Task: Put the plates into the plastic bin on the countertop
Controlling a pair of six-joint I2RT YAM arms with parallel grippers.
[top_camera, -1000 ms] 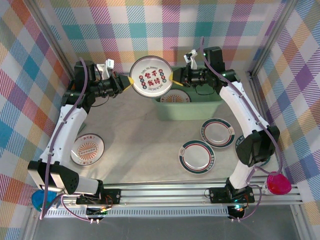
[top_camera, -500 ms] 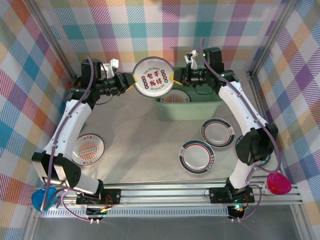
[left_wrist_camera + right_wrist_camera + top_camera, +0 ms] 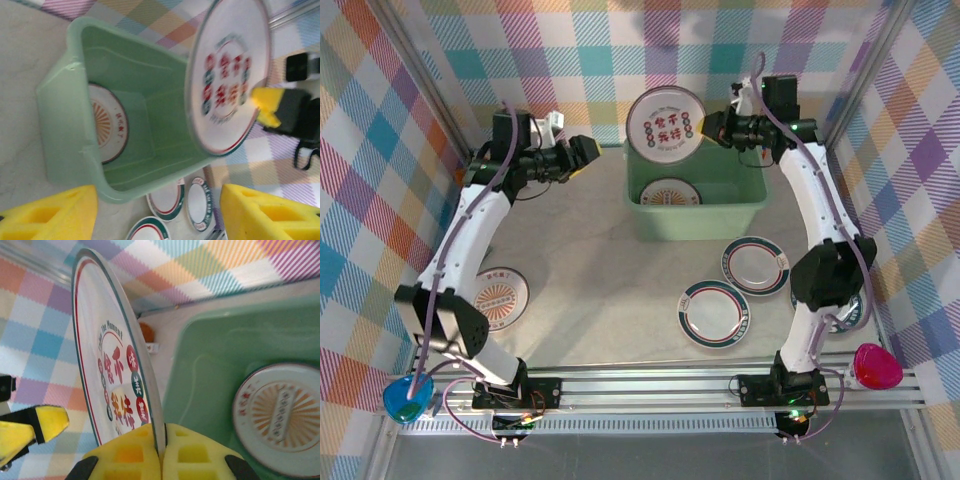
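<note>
The right tool [image 3: 161,450] is clamped on the rim of the lettered plate [image 3: 665,122], its yellow pads pinching the edge from both sides. The plate stands on edge in the air, above the back wall of the plastic bin [image 3: 695,222] and close to the plaid wall, its printed face turned toward the overhead camera. The left tool [image 3: 585,155] hangs to the left of the bin, jaws spread with nothing between them, apart from the plate.

One sunburst plate [image 3: 667,192] lies flat on the bin floor, so that one is done. The lettered plate looks to be the second going in: it is over the bin but not lowered or let go.

Left on the counter [image 3: 600,250] are at least three:
- a teal-rimmed plate [image 3: 755,265] in front of the bin
- a second teal-rimmed plate [image 3: 715,312] nearer the arm bases
- an orange-patterned plate [image 3: 495,298] at the near left beside the left arm

A further teal rim seems to peek out by the right arm's elbow, too hidden to be sure. I judge the task to be in its early part, with most plates yet to be moved
</note>
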